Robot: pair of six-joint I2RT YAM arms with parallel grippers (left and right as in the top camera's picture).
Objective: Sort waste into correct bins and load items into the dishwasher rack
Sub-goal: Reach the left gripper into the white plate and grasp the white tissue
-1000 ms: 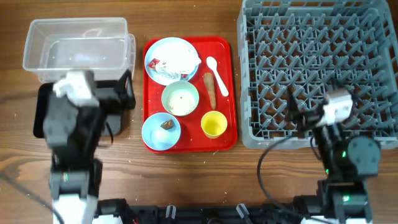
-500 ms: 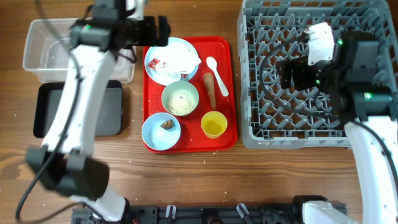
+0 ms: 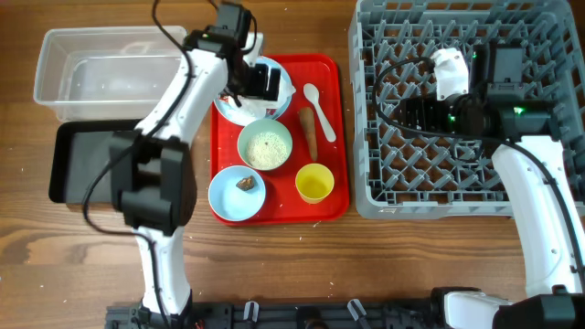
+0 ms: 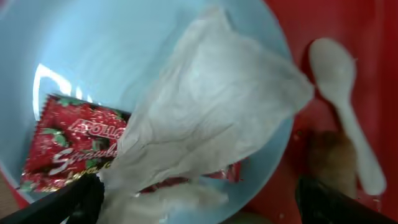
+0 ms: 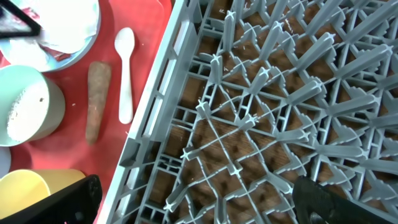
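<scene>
Directly over wrapper [image 4: 186, 124], left hand [image 4: 199, 205] wide-open.

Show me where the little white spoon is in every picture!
Overhead: the white plastic spoon lies slanted near the upper right of the red tray.
Left wrist: the spoon is at the right side, rounded end up.
Right wrist: the spoon is at the upper left, beside the dishwasher rack.
Shared landmark: the orange-brown carrot-shaped piece lies just left of the spoon in all three, blurred in the left wrist view.
</scene>
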